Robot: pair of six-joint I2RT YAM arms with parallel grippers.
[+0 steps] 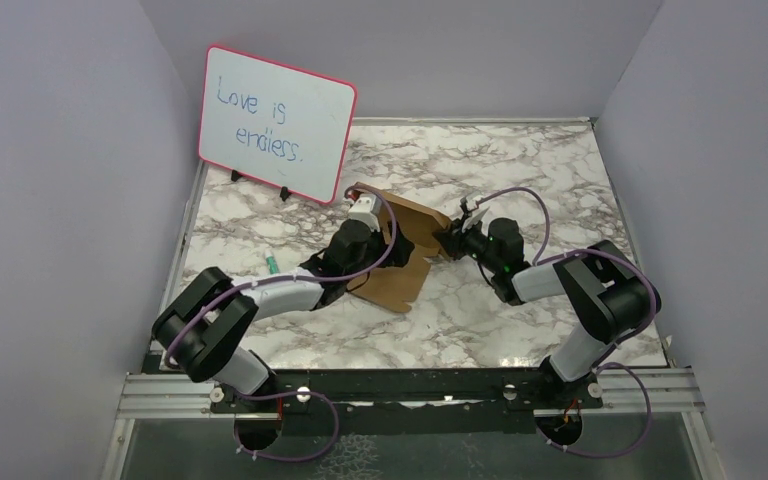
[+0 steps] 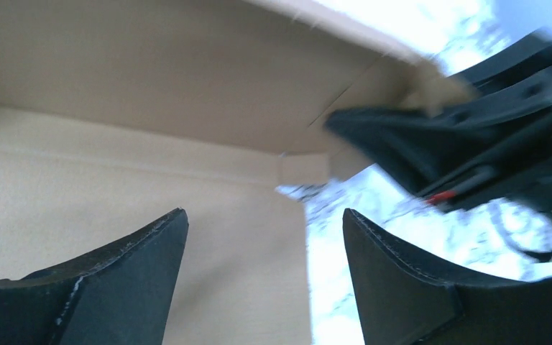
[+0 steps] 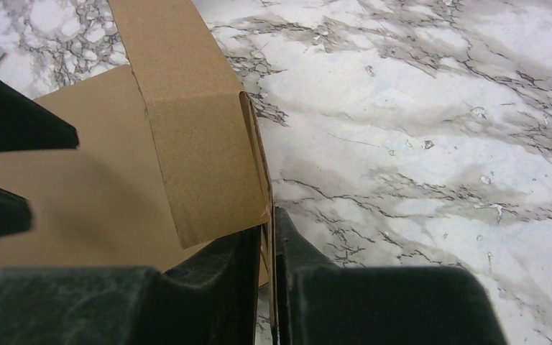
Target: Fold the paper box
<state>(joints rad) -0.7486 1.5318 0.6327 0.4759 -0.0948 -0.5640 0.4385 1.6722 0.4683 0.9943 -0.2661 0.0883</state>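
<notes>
My right gripper [image 3: 266, 228] pinches the paper box [image 3: 194, 158] by its raised flap's edge. My left gripper [image 2: 264, 214] gapes wide over the box's inner panel (gripping nothing).

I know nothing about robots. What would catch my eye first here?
In the middle of the marble table sits a partly folded brown paper box: the right gripper pinches one raised flap edge, and the left gripper hangs open over the sheet. Behind, at back left, a pink-framed whiteboard reads "Love is endless."
</notes>
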